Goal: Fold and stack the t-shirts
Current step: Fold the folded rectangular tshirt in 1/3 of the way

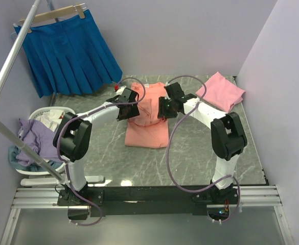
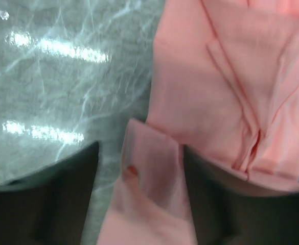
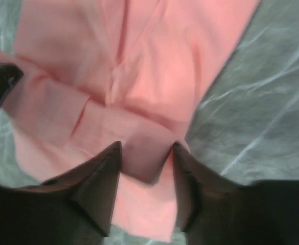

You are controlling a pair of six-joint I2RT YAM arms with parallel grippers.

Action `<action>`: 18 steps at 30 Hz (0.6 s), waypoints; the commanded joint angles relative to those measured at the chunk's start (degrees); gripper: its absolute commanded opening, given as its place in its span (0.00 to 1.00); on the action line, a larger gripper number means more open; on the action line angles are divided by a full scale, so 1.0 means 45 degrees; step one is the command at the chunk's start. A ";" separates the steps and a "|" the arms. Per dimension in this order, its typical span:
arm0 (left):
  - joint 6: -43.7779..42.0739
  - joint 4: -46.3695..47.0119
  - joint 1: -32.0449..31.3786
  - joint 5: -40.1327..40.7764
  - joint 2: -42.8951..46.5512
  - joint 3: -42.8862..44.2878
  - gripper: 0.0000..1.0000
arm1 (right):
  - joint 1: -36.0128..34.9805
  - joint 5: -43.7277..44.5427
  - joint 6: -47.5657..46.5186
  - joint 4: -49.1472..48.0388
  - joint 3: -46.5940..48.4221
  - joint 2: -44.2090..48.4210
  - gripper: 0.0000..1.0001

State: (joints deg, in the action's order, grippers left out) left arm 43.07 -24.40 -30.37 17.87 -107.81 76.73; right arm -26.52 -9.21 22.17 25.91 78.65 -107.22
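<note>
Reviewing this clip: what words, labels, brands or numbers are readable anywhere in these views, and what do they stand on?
No readable text in any view.
salmon-orange t-shirt: no print or tag lettering shows; the small reddish mark on a fold in the left wrist view is too blurred to tell what it is.
pink t-shirt: plain, nothing written.
blue skirt: no label visible.

Salmon-orange t-shirt [image 1: 148,133], lighter pink t-shirt [image 1: 223,91], blue pleated skirt [image 1: 70,51], grey marbled table [image 1: 113,158]
</note>
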 commanded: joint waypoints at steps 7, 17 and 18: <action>-0.0743 0.0542 0.0499 0.1071 0.2081 0.0080 1.00 | 0.0738 0.1233 -0.0084 -0.1461 0.0101 0.1618 0.79; -0.0645 0.1322 0.0167 -0.4962 0.4269 -0.2967 0.98 | -0.0765 -0.1527 0.0560 -0.1442 -0.1735 0.2068 0.78; -0.0684 0.1263 0.0090 -0.5121 0.4347 -0.3085 0.98 | -0.0843 -0.1508 0.0599 -0.1384 -0.1852 0.2107 0.78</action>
State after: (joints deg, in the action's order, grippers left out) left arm 40.95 -19.90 -28.67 5.61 -90.37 66.11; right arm -27.75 -13.10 23.64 20.18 71.99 -101.62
